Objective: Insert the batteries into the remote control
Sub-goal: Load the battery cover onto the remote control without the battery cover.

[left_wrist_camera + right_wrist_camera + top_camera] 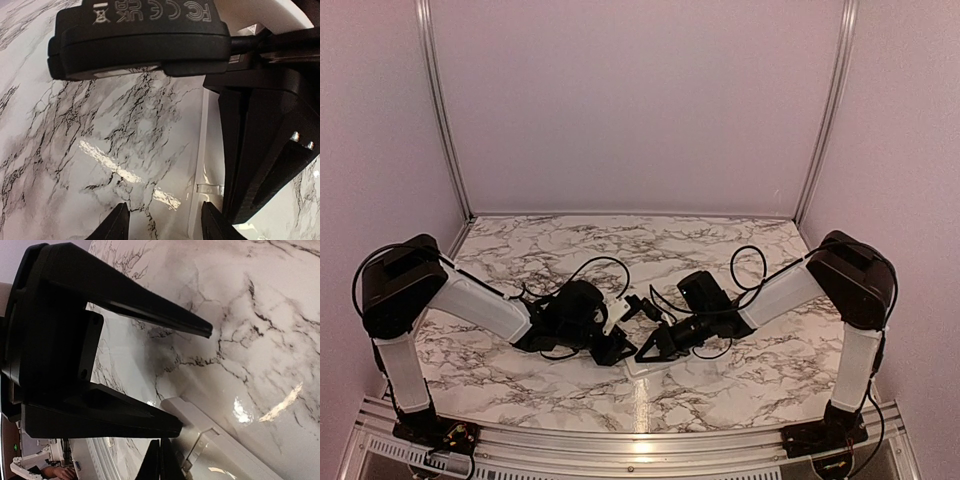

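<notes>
Left gripper [165,217]: jaws partly apart, nothing between them, sitting at the long edge of the remote control [225,445]. Right gripper [160,457]: jaws closed tight, tips just over the remote; can't tell if touching. Remote lies flat mid-worktop [570,240], nearer the near edge, with both grippers tip to tip there.

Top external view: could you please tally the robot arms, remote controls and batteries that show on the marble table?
Robot arms: 2, left arm and right arm
Remote control: 1
Batteries: 0 that can be made out
Total: 3
</notes>
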Tool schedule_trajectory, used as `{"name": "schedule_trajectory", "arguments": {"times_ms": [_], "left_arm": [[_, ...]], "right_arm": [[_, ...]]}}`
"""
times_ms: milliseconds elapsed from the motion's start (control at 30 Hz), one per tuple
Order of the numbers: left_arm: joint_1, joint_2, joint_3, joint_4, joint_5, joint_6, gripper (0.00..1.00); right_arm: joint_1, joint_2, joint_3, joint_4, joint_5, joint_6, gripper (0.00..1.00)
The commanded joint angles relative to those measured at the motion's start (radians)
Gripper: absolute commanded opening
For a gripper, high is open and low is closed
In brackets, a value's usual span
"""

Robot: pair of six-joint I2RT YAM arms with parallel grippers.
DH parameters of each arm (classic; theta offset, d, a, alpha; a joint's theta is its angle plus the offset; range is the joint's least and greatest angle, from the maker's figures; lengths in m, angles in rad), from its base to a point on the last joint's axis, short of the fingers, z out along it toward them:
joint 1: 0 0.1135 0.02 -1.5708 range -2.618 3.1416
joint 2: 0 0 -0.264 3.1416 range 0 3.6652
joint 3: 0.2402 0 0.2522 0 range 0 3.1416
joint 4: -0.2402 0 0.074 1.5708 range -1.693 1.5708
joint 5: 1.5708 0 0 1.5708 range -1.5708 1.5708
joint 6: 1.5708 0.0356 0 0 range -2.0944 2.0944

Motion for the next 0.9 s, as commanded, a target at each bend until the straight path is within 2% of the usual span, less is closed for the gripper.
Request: {"name": "schedule_trajectory", "arguments": {"times_ms": [0,267,500,633,800,867], "left_arm": [[0.003,0.055,0.039,-0.097,-0.038,0.013,0.50],[0.005,-0.001,0.011,-0.072,-0.055,0.013,0.53],[0.011,-0.098,-0.020,-0.058,-0.085,0.014,0.62],[0.015,-0.140,-0.043,-0.037,-0.106,0.000,0.72],[0.016,-0.219,-0.101,0.015,-0.137,-0.023,0.95],[0.017,-0.256,-0.121,0.028,-0.149,-0.039,0.99]], "right_arm": [[0.000,0.044,0.005,-0.098,0.095,-0.013,0.00],[-0.001,0.025,-0.001,-0.116,0.093,-0.026,0.00],[0.001,-0.001,-0.011,-0.158,0.098,-0.069,0.00],[0.001,-0.006,-0.014,-0.168,0.094,-0.084,0.00],[0.002,-0.052,0.003,-0.157,0.068,-0.090,0.04],[0.005,-0.076,0.011,-0.147,0.049,-0.092,0.07]]}}
